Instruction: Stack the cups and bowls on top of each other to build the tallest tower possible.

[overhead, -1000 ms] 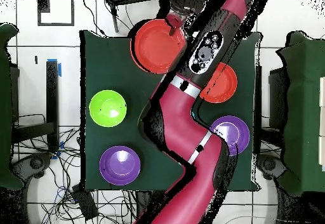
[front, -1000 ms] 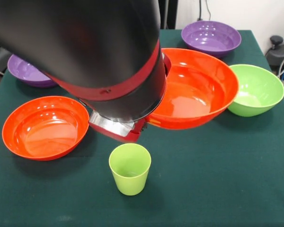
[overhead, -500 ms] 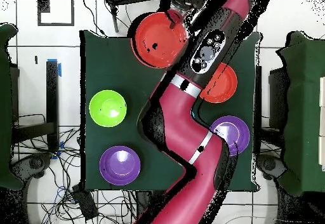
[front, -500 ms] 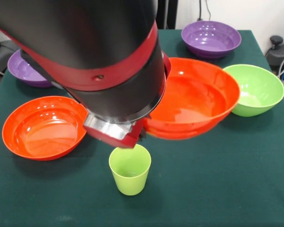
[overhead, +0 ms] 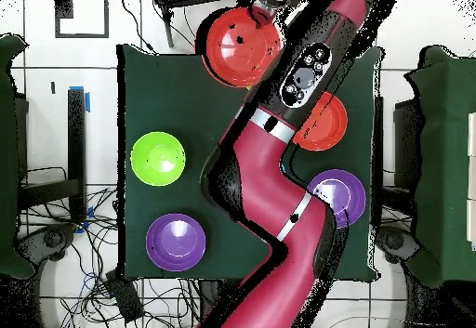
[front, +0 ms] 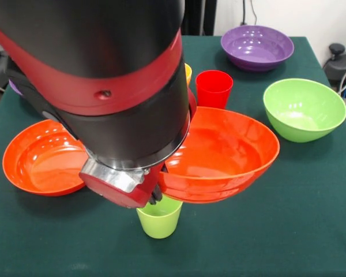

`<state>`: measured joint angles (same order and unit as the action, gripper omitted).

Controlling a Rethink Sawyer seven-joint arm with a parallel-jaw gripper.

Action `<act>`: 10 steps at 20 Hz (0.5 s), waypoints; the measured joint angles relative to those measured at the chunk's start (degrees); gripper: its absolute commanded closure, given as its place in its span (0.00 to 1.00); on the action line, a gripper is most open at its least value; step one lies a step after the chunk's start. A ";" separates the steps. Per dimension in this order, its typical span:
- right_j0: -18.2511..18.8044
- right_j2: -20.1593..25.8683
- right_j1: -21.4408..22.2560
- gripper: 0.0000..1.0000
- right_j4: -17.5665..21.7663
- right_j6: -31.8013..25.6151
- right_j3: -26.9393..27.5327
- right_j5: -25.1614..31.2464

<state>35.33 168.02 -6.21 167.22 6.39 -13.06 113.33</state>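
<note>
My gripper (front: 156,194) is shut on the near-left rim of a wide orange bowl (front: 219,156) and holds it tilted, directly over the light green cup (front: 159,220). The bowl's underside covers the top of the cup's mouth; I cannot tell whether they touch. The gripper's body shows below the arm's wrist. In the overhead view the held bowl (overhead: 244,45) is at the table's top edge with the gripper (overhead: 257,18) at its rim. A red cup (front: 213,87) and a sliver of the yellow cup (front: 188,73) stand behind the bowl. The purple and blue cups are out of view.
A second orange bowl (front: 40,157) sits at the left, a light green bowl (front: 303,109) at the right, a purple bowl (front: 257,46) at the far right. Another purple bowl (overhead: 339,194) lies partly under the arm. The arm (front: 98,75) fills the upper left.
The gripper has carried the orange bowl toward the table's near side, from beside the green bowl to over the light green cup. The red and yellow cups are now uncovered.
</note>
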 measured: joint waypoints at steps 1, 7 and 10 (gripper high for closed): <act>0.00 0.00 0.01 1.00 0.00 0.00 0.00 -0.28; 0.00 -0.32 0.06 1.00 0.00 -0.01 -0.01 -0.71; -0.01 -1.40 0.28 1.00 -0.01 -0.09 -0.01 -0.71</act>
<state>35.32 166.62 -5.93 167.21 6.30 -13.07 112.63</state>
